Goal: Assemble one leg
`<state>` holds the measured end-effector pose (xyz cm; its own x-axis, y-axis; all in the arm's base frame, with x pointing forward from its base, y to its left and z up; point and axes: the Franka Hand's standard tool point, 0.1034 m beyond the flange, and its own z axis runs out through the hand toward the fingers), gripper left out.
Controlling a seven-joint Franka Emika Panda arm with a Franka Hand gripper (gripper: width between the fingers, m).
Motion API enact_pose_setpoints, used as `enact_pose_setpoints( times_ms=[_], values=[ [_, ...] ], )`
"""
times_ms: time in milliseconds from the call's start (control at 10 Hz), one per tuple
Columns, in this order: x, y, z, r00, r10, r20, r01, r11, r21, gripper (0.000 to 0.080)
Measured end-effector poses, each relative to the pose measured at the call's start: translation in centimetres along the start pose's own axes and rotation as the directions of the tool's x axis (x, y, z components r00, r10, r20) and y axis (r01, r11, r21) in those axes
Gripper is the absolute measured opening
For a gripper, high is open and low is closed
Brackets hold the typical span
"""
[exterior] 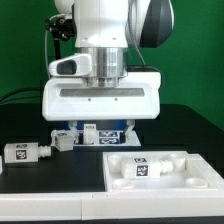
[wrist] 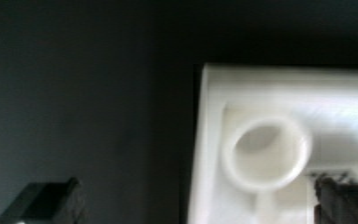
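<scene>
A white leg with a black-and-white tag lies on the black table at the exterior view's left. A second leg lies just beside it, nearer the arm. A third leg lies on the wide white rimmed panel at the front right. My gripper hangs low behind the panel's far-left corner, its fingertips in view below the white hand. In the blurred wrist view the gripper is open and empty, with the panel's edge and a round socket between the dark fingers.
Small tagged white parts sit under and behind the hand. A green wall stands at the back. Cables hang at the back left. The black table runs along the front left.
</scene>
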<state>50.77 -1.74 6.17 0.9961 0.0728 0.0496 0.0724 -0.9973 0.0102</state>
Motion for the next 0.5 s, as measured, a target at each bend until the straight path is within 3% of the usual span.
enact_pose_setpoints(
  times_ms=[200,500],
  values=[
    [-3.0,-0.2,-0.4,0.996,-0.083,-0.044,0.082,0.997,-0.013,0.0649],
    [-2.5,-0.1,-0.3,0.974,-0.224,-0.036,0.224,0.975,-0.018,0.0649]
  ],
)
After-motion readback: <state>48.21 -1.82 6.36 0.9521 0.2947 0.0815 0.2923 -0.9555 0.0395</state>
